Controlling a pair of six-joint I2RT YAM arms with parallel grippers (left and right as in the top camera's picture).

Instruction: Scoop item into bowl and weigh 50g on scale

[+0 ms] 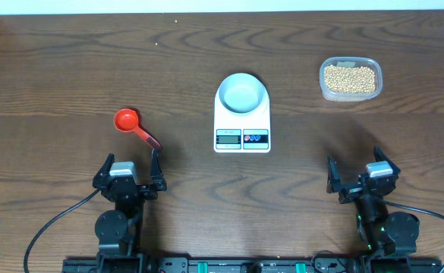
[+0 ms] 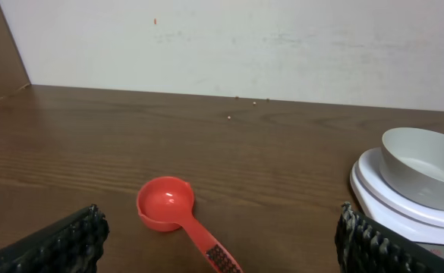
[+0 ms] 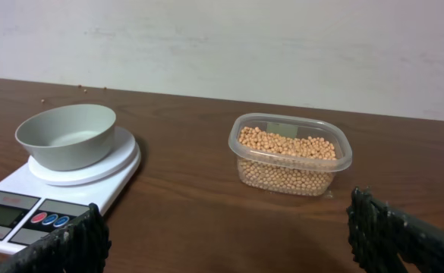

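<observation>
While our left jaws and right jaws both stand spread wide, grasping nothing, we see the bowl (image 1: 242,94) on the scale (image 1: 242,138) at tabletop (image 1: 70,68) centre, beans (image 1: 349,78) in a clear tub (image 1: 322,85) far right, a red scoop (image 1: 127,120) left.

Red scoop (image 1: 129,120) left of centre on dark wood worktop (image 1: 55,68); clear plastic tub (image 1: 350,61) upper right.
</observation>
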